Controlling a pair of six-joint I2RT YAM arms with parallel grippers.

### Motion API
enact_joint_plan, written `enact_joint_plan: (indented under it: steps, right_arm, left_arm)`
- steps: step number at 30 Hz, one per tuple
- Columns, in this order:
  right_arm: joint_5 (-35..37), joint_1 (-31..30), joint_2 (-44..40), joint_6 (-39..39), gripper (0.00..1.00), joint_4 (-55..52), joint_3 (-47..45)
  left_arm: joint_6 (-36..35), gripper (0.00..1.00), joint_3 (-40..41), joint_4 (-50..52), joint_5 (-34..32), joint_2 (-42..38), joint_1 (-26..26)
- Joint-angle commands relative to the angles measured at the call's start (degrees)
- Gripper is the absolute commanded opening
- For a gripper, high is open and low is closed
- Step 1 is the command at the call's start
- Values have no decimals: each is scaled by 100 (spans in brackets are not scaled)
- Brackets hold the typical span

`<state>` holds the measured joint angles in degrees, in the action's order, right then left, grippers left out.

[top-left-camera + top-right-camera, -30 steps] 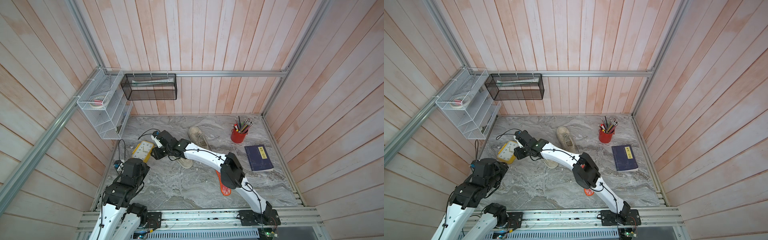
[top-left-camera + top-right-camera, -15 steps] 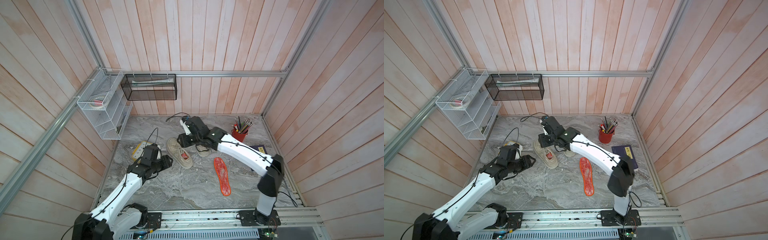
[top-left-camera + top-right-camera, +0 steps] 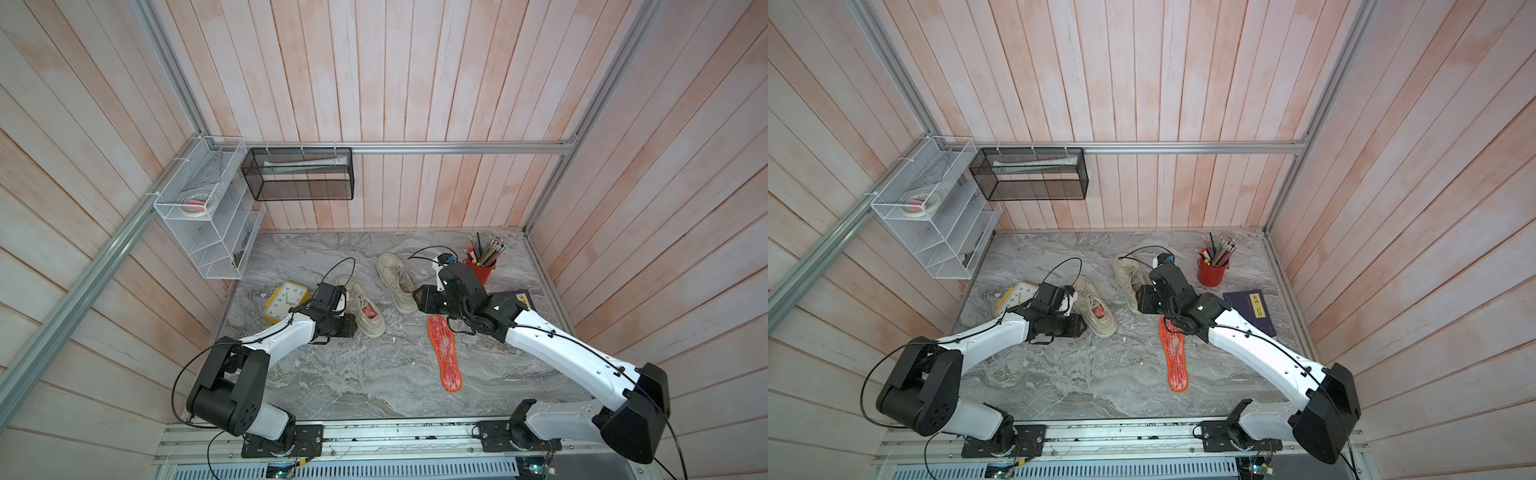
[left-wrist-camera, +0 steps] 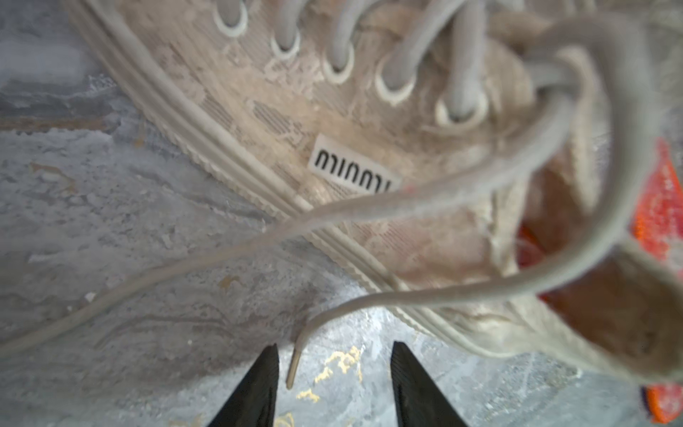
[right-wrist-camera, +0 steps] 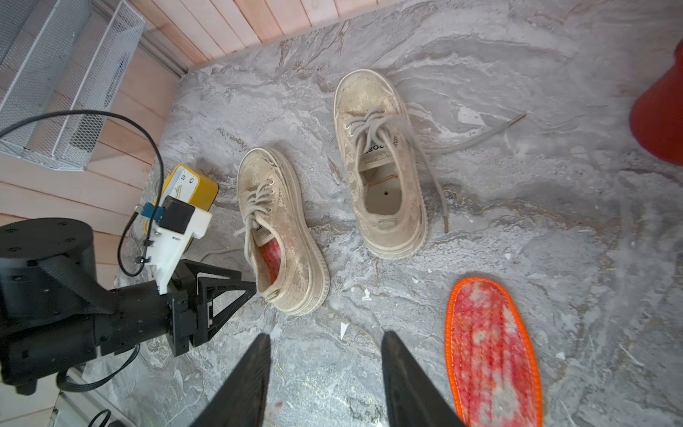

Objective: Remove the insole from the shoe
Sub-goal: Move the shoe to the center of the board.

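Two beige lace-up shoes stand on the marble table. The left shoe (image 3: 361, 309) (image 5: 275, 229) has an orange insole (image 5: 271, 255) (image 4: 661, 199) lying inside it. The other shoe (image 3: 395, 280) (image 5: 380, 162) is empty inside. A second orange insole (image 3: 444, 353) (image 5: 491, 351) lies flat on the table. My left gripper (image 4: 332, 347) (image 3: 353, 328) is open just beside the left shoe's heel, with only a loose lace tip between its fingers. My right gripper (image 5: 325, 336) (image 3: 415, 297) hovers open and empty near the empty shoe's heel.
A yellow clock (image 3: 286, 301) sits left of the shoes, close to my left arm. A red pencil cup (image 3: 482, 268) and a dark blue book (image 3: 1254, 311) are at the right. A white wire rack (image 3: 208, 212) and black mesh basket (image 3: 299, 174) hang on the walls.
My right arm swung from the far left by the clock across to the right, ending by the empty shoe. My left arm unfolded from the front corner to the left shoe's heel.
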<state>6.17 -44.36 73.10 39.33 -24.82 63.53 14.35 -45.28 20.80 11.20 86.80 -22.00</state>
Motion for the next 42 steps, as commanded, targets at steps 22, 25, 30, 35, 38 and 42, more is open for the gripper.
enact_joint_plan:
  steps: [22, 25, 30, 35, 38, 42]
  right_arm:
    - [121, 242, -367, 180, 49, 109, -283]
    - [77, 270, -350, 154, 48, 143, -292]
    - [-45, 279, -249, 93, 48, 171, -244]
    - [-192, 284, -169, 83, 48, 256, -258]
    - [-280, 283, -87, 83, 48, 308, -236]
    - [-371, 246, 65, 42, 47, 325, -113]
  left_arm:
    - [-686, 0, -955, 1060, 77, -137, -10]
    - [-264, 0, -1275, 1180, 970, -462, 166]
    - [733, 0, -1855, 645, 2165, -280, 240]
    - [1575, 0, -2730, -71, 2617, 694, 220]
    - [1698, 43, -3276, 97, 2233, 1403, 170]
    - [1818, 85, -3497, 416, 1786, 1770, 188]
